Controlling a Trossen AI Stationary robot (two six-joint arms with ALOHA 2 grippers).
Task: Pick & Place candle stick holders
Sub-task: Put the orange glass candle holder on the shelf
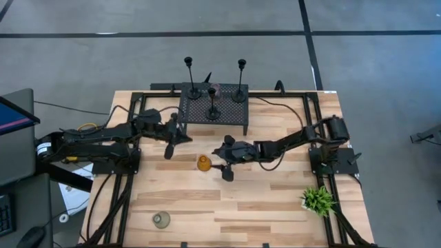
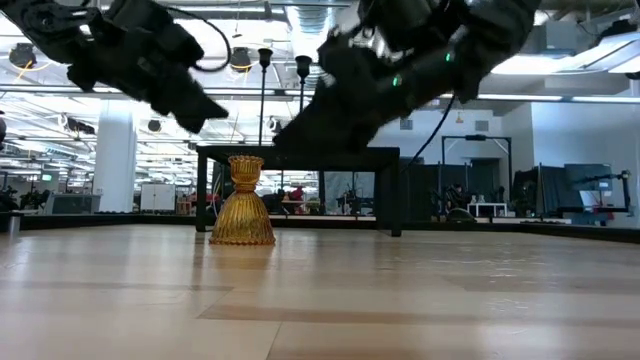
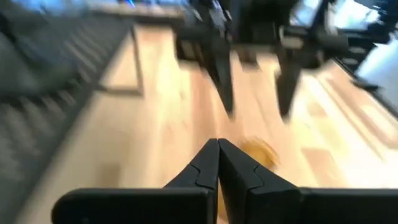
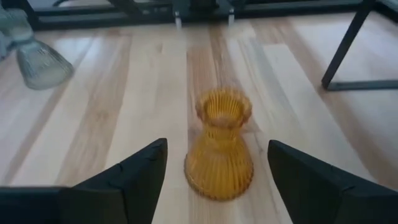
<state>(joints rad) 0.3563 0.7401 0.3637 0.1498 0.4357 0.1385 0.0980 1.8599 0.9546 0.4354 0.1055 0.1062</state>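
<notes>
An amber holder (image 1: 204, 163) stands upright on its wide base at mid-table; it also shows in the low view (image 2: 241, 205) and the right wrist view (image 4: 219, 149). My right gripper (image 1: 219, 160) is open just right of it, with a finger on either side a little short of it and not touching (image 4: 217, 163). My left gripper (image 1: 186, 138) is shut and empty (image 3: 217, 155), off the table, left and far of the amber holder. Three slim black holders (image 1: 213, 110) and a pink one (image 1: 214, 88) stand on the black rack (image 1: 231, 117). A grey-green holder (image 1: 161, 219) stands near the front left.
The rack stands on legs at the table's far middle, close behind both grippers. A small green potted plant (image 1: 317, 200) sits at the right front. Black frame rails run along the table's left and right sides. Bare wood lies across the front middle.
</notes>
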